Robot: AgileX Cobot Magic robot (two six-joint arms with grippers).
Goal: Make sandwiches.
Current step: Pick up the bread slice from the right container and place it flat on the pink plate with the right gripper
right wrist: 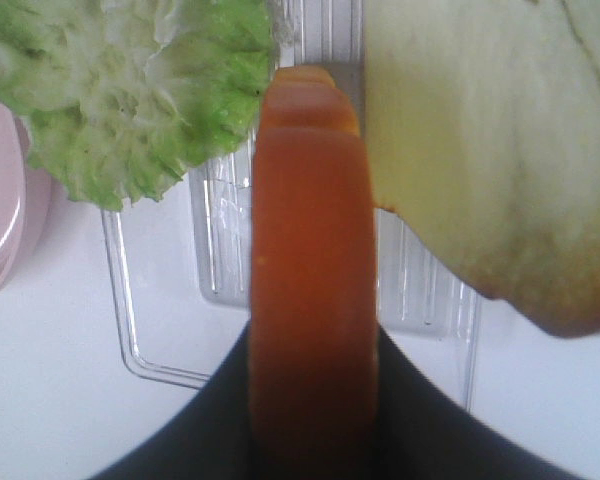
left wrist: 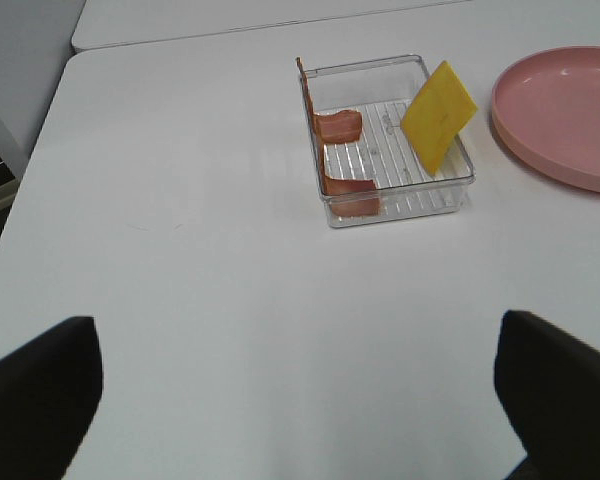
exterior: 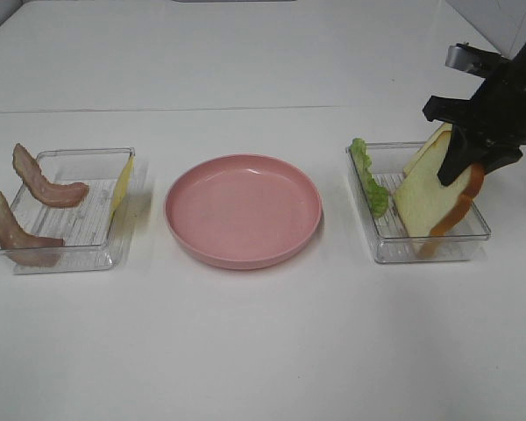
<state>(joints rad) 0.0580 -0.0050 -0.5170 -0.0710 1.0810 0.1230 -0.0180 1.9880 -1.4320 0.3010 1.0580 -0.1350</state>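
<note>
Right gripper: clenched on the top edge of a cream toy bread slice with orange-brown crust. The slice stands on edge, tilted, its lower part inside the clear plastic tray at 3 o'clock of the round pink plate. Cannot tell whether it is clear of the tray floor. Wrist view agrees: the crust band fills the gap between the jaws.

Second bread slice leans just behind, at 12 o'clock of the held one. Ruffled green lettuce leaf sits against that tray's 9 o'clock wall.

Left gripper: released, fingers wide, over bare table.

Other clear tray, at 9 o'clock of the plate: two reddish-brown bacon strips, and a yellow cheese square propped on the 3 o'clock wall.

Handling, my read: the slice looks light, stiff and smooth-sided, likely to swing or slip in an edge pinch. A mid-crust hold seems sound. Nothing on the plate yet; stack not begun.
</note>
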